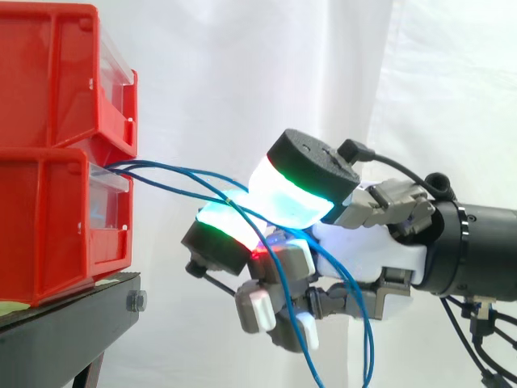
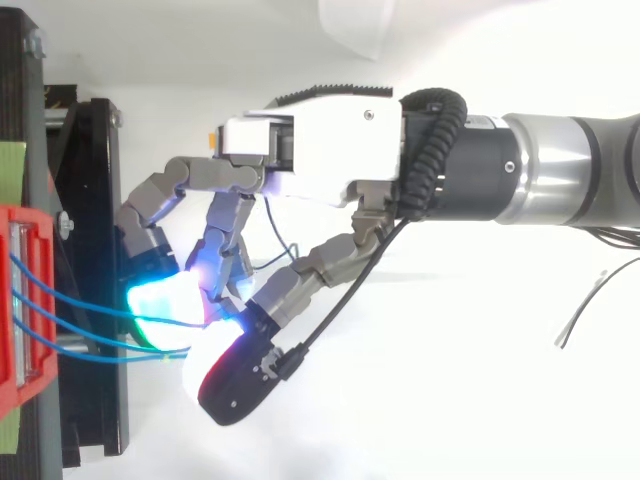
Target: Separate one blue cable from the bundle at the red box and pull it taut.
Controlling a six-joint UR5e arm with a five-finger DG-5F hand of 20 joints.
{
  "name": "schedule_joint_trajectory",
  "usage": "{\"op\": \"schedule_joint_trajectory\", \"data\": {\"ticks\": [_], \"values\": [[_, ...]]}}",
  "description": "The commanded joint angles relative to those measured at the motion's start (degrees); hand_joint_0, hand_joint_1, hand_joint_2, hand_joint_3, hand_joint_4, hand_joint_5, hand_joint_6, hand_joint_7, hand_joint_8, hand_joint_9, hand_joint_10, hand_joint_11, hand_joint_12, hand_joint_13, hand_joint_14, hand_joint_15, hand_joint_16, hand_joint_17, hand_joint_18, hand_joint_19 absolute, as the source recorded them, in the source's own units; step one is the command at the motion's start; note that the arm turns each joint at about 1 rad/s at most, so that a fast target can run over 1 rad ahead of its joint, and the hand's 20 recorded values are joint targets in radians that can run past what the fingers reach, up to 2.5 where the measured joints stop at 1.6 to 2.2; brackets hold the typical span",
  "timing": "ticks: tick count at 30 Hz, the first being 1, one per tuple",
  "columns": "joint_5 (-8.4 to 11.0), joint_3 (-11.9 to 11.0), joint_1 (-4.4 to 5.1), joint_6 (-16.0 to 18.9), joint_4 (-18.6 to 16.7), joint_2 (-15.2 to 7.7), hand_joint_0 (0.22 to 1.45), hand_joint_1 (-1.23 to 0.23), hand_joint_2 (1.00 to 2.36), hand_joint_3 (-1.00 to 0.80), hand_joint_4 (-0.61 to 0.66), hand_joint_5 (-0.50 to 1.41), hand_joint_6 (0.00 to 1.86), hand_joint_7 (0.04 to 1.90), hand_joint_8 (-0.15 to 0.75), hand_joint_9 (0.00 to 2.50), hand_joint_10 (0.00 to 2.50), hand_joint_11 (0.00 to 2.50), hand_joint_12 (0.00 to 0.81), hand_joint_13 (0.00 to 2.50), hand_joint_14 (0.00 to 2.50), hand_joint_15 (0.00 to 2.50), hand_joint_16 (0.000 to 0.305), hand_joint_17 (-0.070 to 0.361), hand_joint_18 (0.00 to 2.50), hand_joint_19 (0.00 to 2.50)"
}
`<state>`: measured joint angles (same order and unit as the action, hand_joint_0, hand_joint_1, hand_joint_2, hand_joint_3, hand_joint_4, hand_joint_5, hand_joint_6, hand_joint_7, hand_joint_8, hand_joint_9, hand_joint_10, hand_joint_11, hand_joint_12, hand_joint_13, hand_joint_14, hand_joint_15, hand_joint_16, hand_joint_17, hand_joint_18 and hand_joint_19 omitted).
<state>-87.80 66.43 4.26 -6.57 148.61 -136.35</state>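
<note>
At the left of the side view two red bins are stacked on a black stand [image 1: 56, 331], the upper red bin [image 1: 48, 73] sitting on the lower red bin [image 1: 44, 226]. The blue cables [image 1: 174, 179] come out at the front of the lower bin, just under the lip of the upper one. They fan rightward in a few thin strands, each with a slight bow rather than drawn fully straight.

From above, the strands [image 2: 80, 305] leave the bin at the left edge, cross over the stand and meet at the glowing pads.

Moving right, the strands converge where the robot hand [image 1: 363, 250] closes on them. Its fingers are curled inward, and a large cyan-and-green pad [image 1: 291, 198] presses down toward a smaller green-lit pad [image 1: 226, 222] below it, with the cables passing between the two. A red glow shows just beneath that pinch. It looks as if more than one strand lies between the pads, though the glare there hides exactly how many.

Past the pinch the cables drop in front of the curled fingers and hang in loose loops below the palm, running off the bottom edge.

In the top view the robot hand [image 2: 310, 140] reaches in from the right, fingers bent down and leftward toward the bin. A white curtain [image 1: 452, 81] hangs behind everything
</note>
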Motion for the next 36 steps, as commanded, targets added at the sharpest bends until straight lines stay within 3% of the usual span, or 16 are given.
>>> {"op": "schedule_joint_trajectory", "data": {"ticks": [1,5,14,21,32,36], "values": [[0.09,0.0,0.04,-0.8,2.0,1.1,0.76,-0.97,1.00,-0.50,0.29,-0.17,0.87,1.25,0.413,1.08,0.01,1.06,0.400,1.04,0.02,0.59,0.054,0.122,1.15,0.73],[0.00,0.0,0.04,-0.8,2.2,1.0,0.77,-0.96,1.00,-0.50,0.29,-0.17,0.87,1.24,0.409,1.10,0.01,1.06,0.398,1.04,0.02,0.59,0.054,0.121,1.15,0.73],[0.26,0.0,0.31,-0.6,3.9,1.0,0.66,-0.87,1.00,-0.50,0.31,-0.16,0.86,1.25,0.412,1.14,0.01,1.06,0.398,1.05,0.02,0.60,0.054,0.121,1.14,0.75],[0.26,0.1,0.31,-0.6,3.9,1.0,0.76,-0.98,1.00,-0.50,0.29,-0.17,0.87,1.27,0.409,1.11,0.01,1.06,0.397,1.05,0.02,0.59,0.054,0.121,1.16,0.70],[0.26,0.0,0.48,-0.2,3.9,1.0,0.80,-0.98,1.00,-0.50,0.25,-0.21,0.89,1.17,0.378,0.95,0.01,1.02,0.400,0.92,0.02,0.56,0.055,0.124,1.07,0.67],[0.35,-0.1,0.57,0.7,4.1,1.1,0.81,-0.96,1.01,-0.35,0.23,-0.23,0.89,1.14,0.369,0.90,0.01,1.00,0.401,0.88,0.01,0.56,0.055,0.124,1.01,0.68]]}}
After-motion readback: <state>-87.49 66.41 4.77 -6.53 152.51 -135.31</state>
